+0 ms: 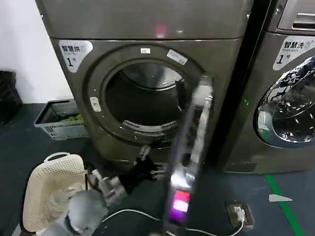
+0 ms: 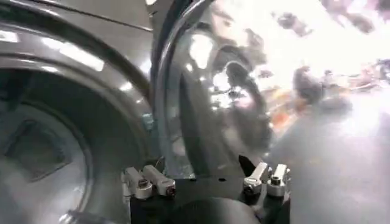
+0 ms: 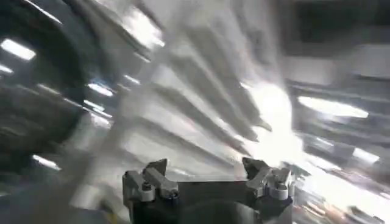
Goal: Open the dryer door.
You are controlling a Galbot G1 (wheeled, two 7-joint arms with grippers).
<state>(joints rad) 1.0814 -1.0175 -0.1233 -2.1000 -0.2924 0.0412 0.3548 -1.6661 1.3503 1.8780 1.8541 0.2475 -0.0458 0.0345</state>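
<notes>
Dryer [image 1: 147, 73] stands at centre far, grey front w/ round opening; drum [image 1: 147, 98] dark inside and in plain sight. Dryer door [image 1: 189, 152] is swung out toward the near side, seen edge-on, hinged on the right side of the opening, running from beside the opening's right rim down toward the near edge; blurred, w/ a pink glow low on it.

Left hand [image 1: 147, 164] is low, just left of the door's lower part, below the opening's bottom rim; dark fingers point toward the door. In left wrist view the left hand [image 2: 207, 179] has its fingers apart, nothing between them; door's shiny curved glass [image 2: 219, 91] is right ahead, drum opening off to one side. Touching the door or not: can't tell.

Right hand [image 3: 207, 179] in right wrist view: fingers apart, nothing held; what's ahead is streaked w/ blur, can't tell what.

Second machine [image 1: 288, 83] at right, door shut, glass w/ reflections. White laundry basket [image 1: 51, 189] on the floor near left; grey crate [image 1: 61, 120] farther back left, beside the dryer. White cable [image 1: 128, 212] runs across the dark floor to a socket box [image 1: 239, 214] near right. Green floor tape [image 1: 283, 204] at right.
</notes>
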